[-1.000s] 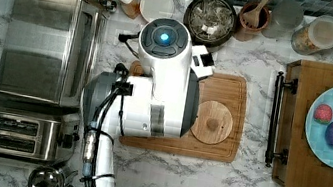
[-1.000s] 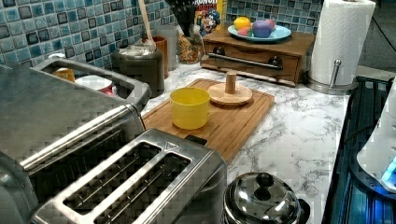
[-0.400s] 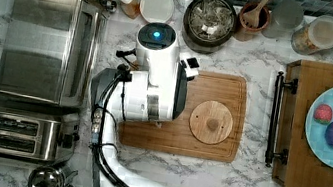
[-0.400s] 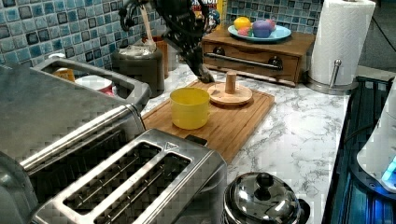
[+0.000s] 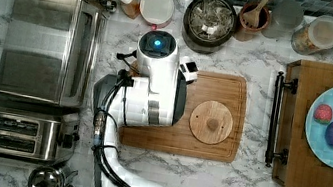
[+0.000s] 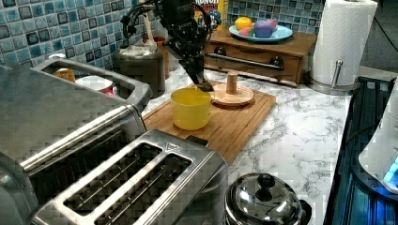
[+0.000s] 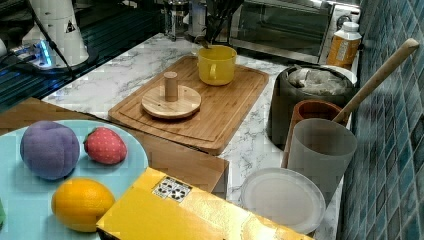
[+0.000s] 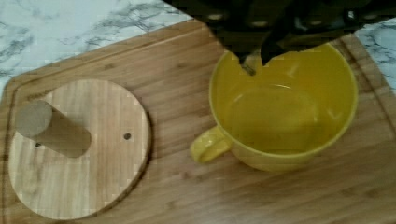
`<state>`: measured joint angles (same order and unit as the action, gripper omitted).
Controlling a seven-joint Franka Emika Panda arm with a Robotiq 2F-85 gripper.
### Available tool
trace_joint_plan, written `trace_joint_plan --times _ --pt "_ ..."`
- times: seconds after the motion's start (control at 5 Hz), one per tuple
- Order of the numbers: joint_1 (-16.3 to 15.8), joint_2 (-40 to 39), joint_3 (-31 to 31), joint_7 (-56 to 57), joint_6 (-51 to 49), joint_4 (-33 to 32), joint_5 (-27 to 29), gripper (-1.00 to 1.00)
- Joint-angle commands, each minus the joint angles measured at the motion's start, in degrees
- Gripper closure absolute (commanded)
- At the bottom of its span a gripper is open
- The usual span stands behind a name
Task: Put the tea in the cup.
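Fingers hang at the yellow ceramic mug rim, grip unreadable; pale paper tea bags fill the dark round bowl. Lowering off-centre could tip the mug.

Cutting board: wooden, lying flat on the marble desk.
Wooden disc: on the board, with an upright peg.
Toaster: at the top view's lower left.
Paper towel roll: upright on its stand.
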<state>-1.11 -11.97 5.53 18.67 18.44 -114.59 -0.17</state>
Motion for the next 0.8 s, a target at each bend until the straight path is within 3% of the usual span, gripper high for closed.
trace_joint_plan --times 0.2,0.8 --pt "0.5 4.4 0.7 2.7 1.4 2.8 3.4 -1.0" --pt "0.1 4.7 0.4 2.9 0.9 3.0 2.5 -1.0"
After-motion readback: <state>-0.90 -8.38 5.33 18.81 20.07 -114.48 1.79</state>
